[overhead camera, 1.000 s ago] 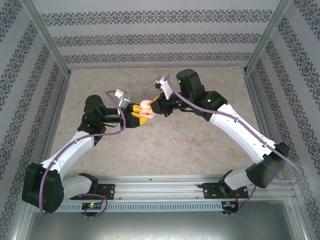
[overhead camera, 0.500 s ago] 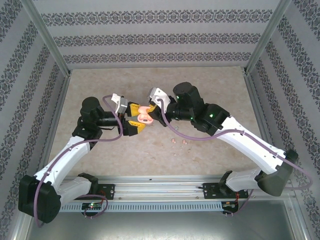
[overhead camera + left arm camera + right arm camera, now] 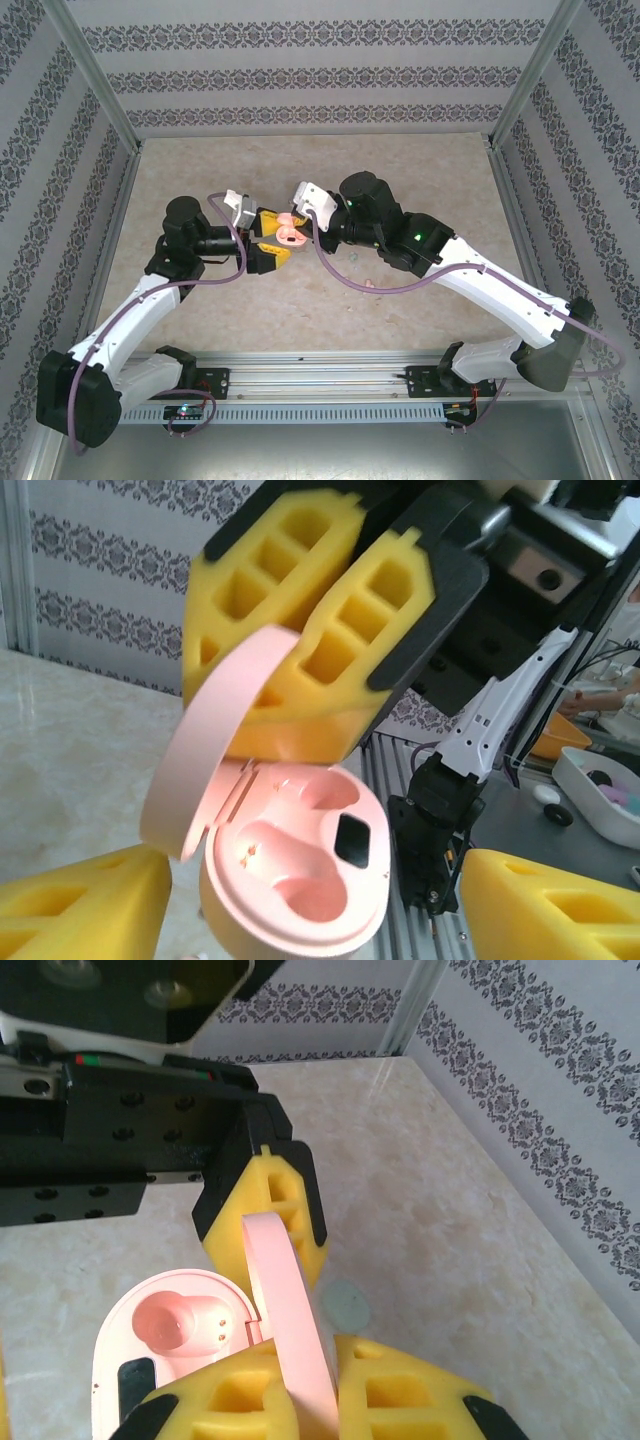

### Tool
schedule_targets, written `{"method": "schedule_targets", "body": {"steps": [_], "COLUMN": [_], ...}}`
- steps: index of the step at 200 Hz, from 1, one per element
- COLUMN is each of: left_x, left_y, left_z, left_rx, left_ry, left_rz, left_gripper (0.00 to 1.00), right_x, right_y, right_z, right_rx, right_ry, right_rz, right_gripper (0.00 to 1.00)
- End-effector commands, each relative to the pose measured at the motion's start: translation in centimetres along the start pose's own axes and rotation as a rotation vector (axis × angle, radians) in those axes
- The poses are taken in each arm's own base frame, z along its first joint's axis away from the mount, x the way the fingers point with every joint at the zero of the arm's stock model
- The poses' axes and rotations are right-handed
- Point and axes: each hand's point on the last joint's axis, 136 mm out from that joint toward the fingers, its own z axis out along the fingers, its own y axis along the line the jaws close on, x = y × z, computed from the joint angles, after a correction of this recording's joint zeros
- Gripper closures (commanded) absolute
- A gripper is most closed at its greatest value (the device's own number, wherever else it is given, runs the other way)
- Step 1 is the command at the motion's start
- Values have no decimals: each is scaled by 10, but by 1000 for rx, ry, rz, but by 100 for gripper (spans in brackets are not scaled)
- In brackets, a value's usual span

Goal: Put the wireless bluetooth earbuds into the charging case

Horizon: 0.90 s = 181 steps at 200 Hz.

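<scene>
Our left gripper closing around the open pink charging case, held above the table, our right gripper pinching its raised lid, one pink earbud lying on the table nearby.

Case smooth pink plastic.

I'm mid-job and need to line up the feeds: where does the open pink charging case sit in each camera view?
Top external: pink charging case at center, between the two arms' tips.
Left wrist: lower center, lid swung up to the left, both wells empty.
Right wrist: lower left, base behind the lid seen edge-on.
Shared landmark: the upright pink lid, with yellow foam fingers against it.
</scene>
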Motion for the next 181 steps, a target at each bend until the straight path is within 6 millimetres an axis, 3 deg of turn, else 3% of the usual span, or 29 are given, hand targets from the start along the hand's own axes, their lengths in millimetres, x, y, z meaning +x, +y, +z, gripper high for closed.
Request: {"method": "schedule_targets", "body": {"steps": [1,50,85,114,181], "left_x": [-7,-13,-13,-12,-12], "left_y": [-3,-5,-7,-9,-11], "left_z": [0,1,2,1,1], "left_rx": [20,40,59,66,68], "left_ry": [-23,-42,-39,-38,-34], "left_rz": [40,66,67,77,99], "left_gripper": [32,38,53,55,73], "right_x": [-8,-9,-10,-11,-9], "right_y": [0,2,4,3,4], "right_z": [-3,-2,0,1,3], "right_rx": [18,2,-13,-20,-80], "right_ry": [-32,-31,-29,-26,-24], "right_rz": [-8,8,21,40,135], "right_gripper": [100,99,99,99,92]}}
